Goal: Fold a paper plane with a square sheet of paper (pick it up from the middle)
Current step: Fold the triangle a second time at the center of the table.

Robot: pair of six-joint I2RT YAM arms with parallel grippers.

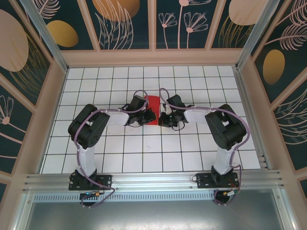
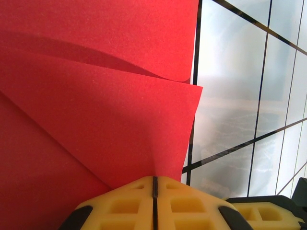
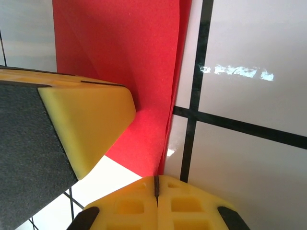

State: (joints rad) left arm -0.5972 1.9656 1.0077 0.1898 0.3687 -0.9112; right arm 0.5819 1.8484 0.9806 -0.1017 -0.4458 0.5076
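The square sheet of paper (image 1: 153, 103) is bright red and folded into a small creased shape at the middle of the table, between both grippers. In the left wrist view its layered flaps (image 2: 96, 96) overlap, and one edge runs into the shut yellow jaws of my left gripper (image 2: 154, 181). In the right wrist view a folded red edge (image 3: 139, 57) runs down into the shut jaws of my right gripper (image 3: 156, 181). A finger of the left gripper (image 3: 81, 110) lies against the paper. From above, the left gripper (image 1: 147, 117) and right gripper (image 1: 164, 118) nearly meet. Whether the paper forms a paper plane I cannot tell.
The white table (image 1: 120, 153) has a black grid. Beige frame walls with dark floral panels (image 1: 53, 96) enclose it on three sides. An aluminium rail (image 1: 153, 179) carrying both arm bases runs along the near edge. A yellow and black part of the right gripper (image 2: 264, 213) shows in the left wrist view.
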